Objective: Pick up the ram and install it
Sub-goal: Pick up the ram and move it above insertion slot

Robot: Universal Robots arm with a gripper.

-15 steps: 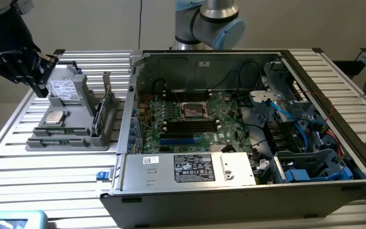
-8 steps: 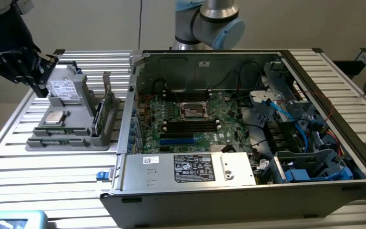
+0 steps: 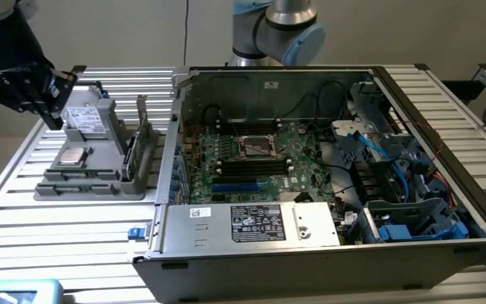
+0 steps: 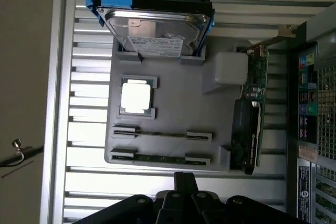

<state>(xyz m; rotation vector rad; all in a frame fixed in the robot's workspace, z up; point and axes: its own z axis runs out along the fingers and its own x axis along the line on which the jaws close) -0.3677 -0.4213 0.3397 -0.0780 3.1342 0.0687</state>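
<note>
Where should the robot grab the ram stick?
Probably by the bare middle of the ram, coming straight down from above. It stands on its thin edge in the grey tray, ends tucked in brackets, so only the middle's flat faces are free for the pincer.

both seemingly overhead, common grey tray point(image 3: 101, 172) point(image 4: 173, 103)

Arm point(image 3: 277, 31) cut off at frame edge, ram point(image 4: 161, 135) seen edge-on, label perhaps hidden, case point(image 4: 315, 103) partly cropped.
</note>
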